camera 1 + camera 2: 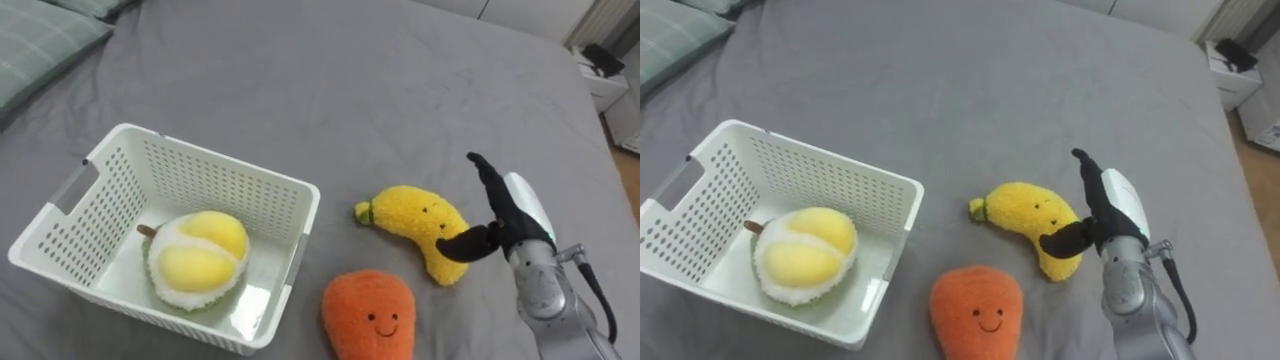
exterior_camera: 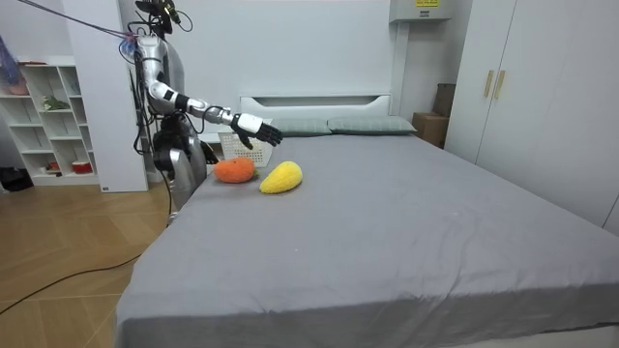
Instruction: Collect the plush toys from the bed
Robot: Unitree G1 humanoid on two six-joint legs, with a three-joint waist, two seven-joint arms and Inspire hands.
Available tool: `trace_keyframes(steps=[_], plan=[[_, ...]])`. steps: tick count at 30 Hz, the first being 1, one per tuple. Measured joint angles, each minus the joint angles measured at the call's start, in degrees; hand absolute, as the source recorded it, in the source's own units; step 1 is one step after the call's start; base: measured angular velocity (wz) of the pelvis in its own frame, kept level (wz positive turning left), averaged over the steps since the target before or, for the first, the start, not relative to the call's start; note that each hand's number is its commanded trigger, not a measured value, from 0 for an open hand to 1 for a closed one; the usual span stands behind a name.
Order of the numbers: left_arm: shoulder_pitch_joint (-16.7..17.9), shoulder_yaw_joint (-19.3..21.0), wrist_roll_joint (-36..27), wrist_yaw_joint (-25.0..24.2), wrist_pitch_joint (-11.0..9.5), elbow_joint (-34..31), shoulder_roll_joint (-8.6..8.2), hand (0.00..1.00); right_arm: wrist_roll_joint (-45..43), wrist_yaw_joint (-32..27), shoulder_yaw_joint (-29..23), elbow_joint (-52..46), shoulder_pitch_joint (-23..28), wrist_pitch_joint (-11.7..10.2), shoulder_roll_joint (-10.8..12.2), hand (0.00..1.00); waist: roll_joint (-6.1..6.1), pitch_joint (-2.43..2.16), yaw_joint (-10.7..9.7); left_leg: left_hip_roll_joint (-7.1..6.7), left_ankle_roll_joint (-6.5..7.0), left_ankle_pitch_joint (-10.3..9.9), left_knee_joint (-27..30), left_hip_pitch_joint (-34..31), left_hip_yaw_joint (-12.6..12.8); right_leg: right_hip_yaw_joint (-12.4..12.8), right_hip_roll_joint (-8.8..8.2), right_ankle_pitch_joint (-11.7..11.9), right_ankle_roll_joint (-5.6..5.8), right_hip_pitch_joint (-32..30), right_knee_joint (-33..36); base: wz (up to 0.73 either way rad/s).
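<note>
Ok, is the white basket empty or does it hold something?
Not empty. One yellow-and-white plush lies inside the basket; the banana plush and the orange plush lie outside it on the bed.

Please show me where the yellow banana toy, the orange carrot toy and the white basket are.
yellow banana toy (image 1: 420, 220), left eye view, middle of its body.
orange carrot toy (image 1: 368, 314), left eye view, middle of its front.
white basket (image 1: 220, 159), left eye view, far rim.
</note>
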Motion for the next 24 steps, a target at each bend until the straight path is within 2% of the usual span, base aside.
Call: trace_keyframes(steps=[2,4,7,8,12,14,16,19,24], plan=[[-0.9,-0.8,-1.2,0.1,0.0,0.1,0.09,0.0,-0.2,0.0,0.5,1.8,-0.4,0.0,0.0,0.0,0.29,0.24,0.3,0.01,0.17,0.2,0.2,-1.3,0.4,-0.1,-0.08,0.2,0.0,-1.4,0.0,-0.04],[-1.3,-0.8,-1.1,0.1,0.0,0.1,0.11,0.0,-0.5,0.0,1.1,3.4,-1.2,0.1,0.0,0.0,0.27,0.24,0.3,0.01,0.25,0.3,0.2,-2.2,0.7,-0.1,-0.16,0.3,0.04,-2.4,0.0,-0.06],[-2.3,-0.9,-1.1,0.0,0.0,0.0,0.31,0.0,-0.3,-0.3,1.2,6.1,-3.4,0.1,0.0,0.0,-0.07,0.26,0.3,-0.06,0.32,0.4,0.2,-3.5,0.6,-0.4,-0.28,0.3,0.09,-3.6,0.0,0.02],[-2.8,-1.4,-1.2,0.0,0.0,0.0,0.52,0.0,0.0,-1.1,1.3,8.0,-4.7,0.0,-0.1,0.0,-0.25,0.39,0.3,-0.09,0.35,0.4,0.4,-3.9,0.5,-0.5,-0.34,0.4,0.11,-3.8,-0.1,0.07],[-4.0,-3.2,-2.4,0.0,-0.1,-0.2,0.94,0.0,1.1,-3.2,3.0,11.9,-7.6,-0.2,-0.6,0.0,-0.49,0.43,0.6,-0.13,0.37,0.4,0.8,-5.0,0.2,-1.5,-0.49,0.4,0.18,-4.6,-0.2,0.11],[-4.5,-4.0,-5.1,-0.1,-0.9,-0.1,1.19,0.0,2.9,-3.9,4.5,14.9,-9.7,-1.0,-0.7,0.0,-0.52,0.43,1.2,-0.09,0.36,0.4,0.9,-5.8,0.2,-1.7,-0.49,0.4,0.18,-5.3,-0.2,0.09],[-4.7,-4.0,-6.0,-0.3,-1.4,0.3,1.19,0.0,2.9,-4.4,5.7,17.5,-11.7,-1.6,-0.7,0.0,-0.44,0.63,1.2,-0.1,0.38,0.5,1.1,-6.3,0.1,-1.8,-0.51,0.4,0.18,-5.6,-0.3,0.05],[-5.2,-4.2,-7.8,-0.3,-2.1,0.5,1.19,0.0,3.9,-4.9,5.9,18.7,-12.6,-2.3,-0.7,0.0,-0.49,0.78,1.9,-0.16,0.36,0.6,1.2,-7.6,-0.2,-2.0,-0.54,0.4,0.15,-6.7,-0.3,0.05],[-6.5,-5.2,-7.9,-0.3,-2.2,2.8,1.2,0.0,4.7,-7.3,5.9,24.1,-15.1,-2.7,-0.8,0.0,-0.55,0.96,2.5,-0.2,0.3,0.9,1.4,-9.3,-1.0,-3.2,-0.6,0.5,0.02,-7.9,-0.2,0.09]])
